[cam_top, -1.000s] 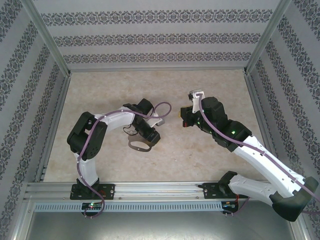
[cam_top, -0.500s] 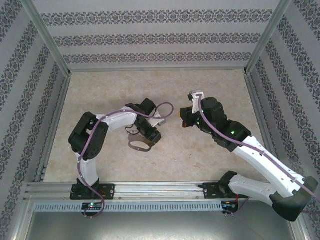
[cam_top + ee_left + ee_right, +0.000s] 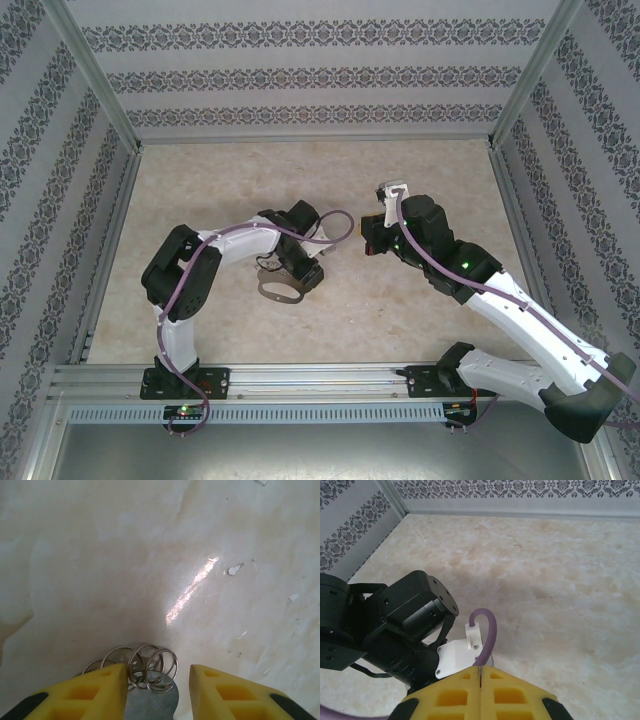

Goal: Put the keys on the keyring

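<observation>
The left hand (image 3: 157,672) is low over the bench (image 3: 150,555) with its yellow fingers (image 3: 90,695) parted, not clenched on anything. The flat grey head of one of the keys (image 3: 150,706) lies in the gap, and a fan of small split rings (image 3: 150,661) spreads just ahead of it. The left finger looks to be against the bunch, while the right one shows a sliver of bench between itself and the metal. From above, the keyring (image 3: 280,291) shows as a thin oval loop on the near side of that hand, just beside it; I cannot tell whether it lies flat or is hooked into the bunch. The right hand (image 3: 480,677) is clenched tight with nothing visible between its fingers, and hangs apart from the work, close to the left arm's purple cable (image 3: 489,627). The danger, I judge, is a one-sided pinch: a finger meeting the key first would skid it across the glossy bench or catch only the rings. A lift could then drag the whole tangle, and the cable could snag if the right hand came in.
</observation>
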